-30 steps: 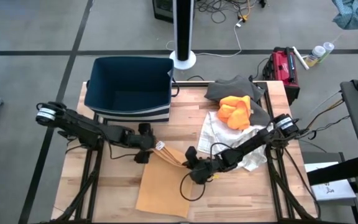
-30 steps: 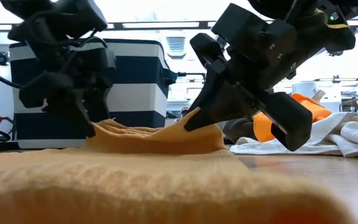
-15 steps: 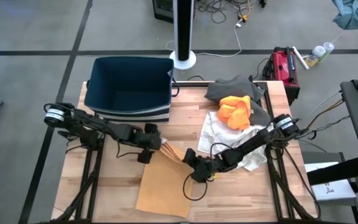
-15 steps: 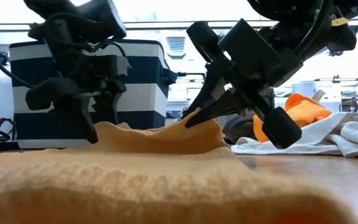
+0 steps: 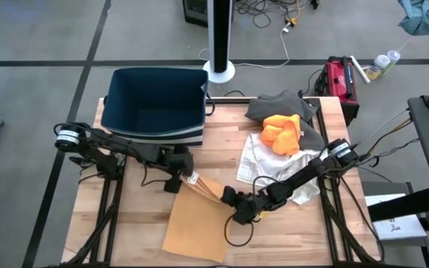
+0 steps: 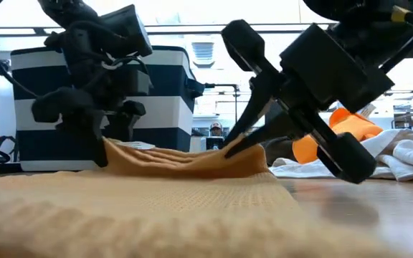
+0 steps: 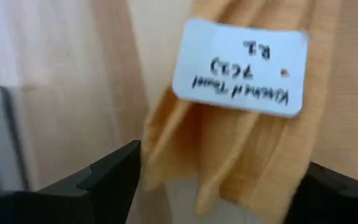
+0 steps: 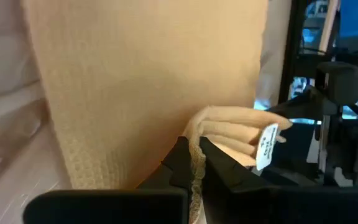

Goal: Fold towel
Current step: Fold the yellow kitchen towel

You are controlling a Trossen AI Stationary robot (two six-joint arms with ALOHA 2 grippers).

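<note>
**Towel corner pinched in my right tool, left tool spread at the other corner**

The tan towel (image 5: 196,223) lies on my wooden surface (image 5: 140,208), most of it flat on the side nearest the front edge, with its far edge bunched up into a low ridge that runs between my two tools. My right tool (image 5: 233,199) is closed tight on one end of that ridge; from my right wrist I see the cloth's edge caught between my two dark fingers (image 8: 185,163), the weave spreading away beyond them. My left tool (image 5: 187,177) sits at the other end of the ridge with its fingers spread wide, one on each side of the gathered folds, not clamping them. A white label (image 7: 240,66) with handwriting is sewn on the towel right in front of that left tool, and it also shows past my right tool's tips.

Beyond my left tool, touching distance from its arm, stands a dark blue bin (image 5: 155,108) with striped sides. Behind my right arm lies a heap of other cloths: a white one (image 5: 263,160) closest, an orange one (image 5: 283,134) on top of it, and a grey one (image 5: 278,106) farthest back.
</note>
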